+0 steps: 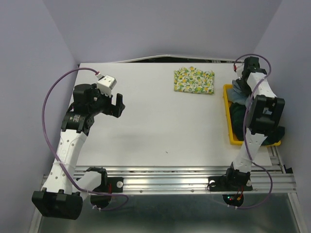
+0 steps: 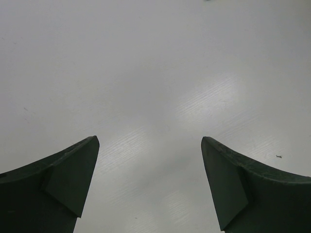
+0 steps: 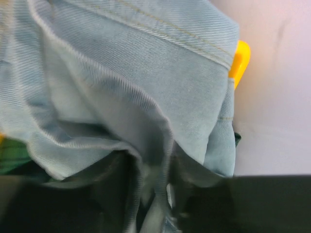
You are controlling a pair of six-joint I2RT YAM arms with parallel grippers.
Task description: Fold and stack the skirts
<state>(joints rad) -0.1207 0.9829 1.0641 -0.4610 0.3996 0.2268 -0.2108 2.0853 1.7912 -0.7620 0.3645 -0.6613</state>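
Left pincer (image 2: 149,141): the fingers are spread wide apart over bare table (image 1: 160,126), on the left side, with nothing between them.
Right pincer (image 1: 241,83): it is set down into the far end of the yellow tray (image 1: 227,114) and pressed into blue-grey cloth. The fingertips are lost in shadow and folds in the wrist view. Cloth seems to be gathered between them, but whether they are clamped on it cannot be told.
Blue-grey skirt (image 3: 121,87): it is bunched in loose folds at the far end of the tray, with a stitched hem seen running across the top of the wrist view.
Plaid skirt (image 1: 238,119): it is crumpled in the tray, nearer than the blue-grey one and partly under it. Much of it is hidden by the right arm.
Lemon-print skirt (image 1: 194,80): it is folded into a flat rectangle on the table, far and right of centre, near the tray's far left corner but apart from it.
Tray position: it is placed along the table's right edge, with its long side running near to far.
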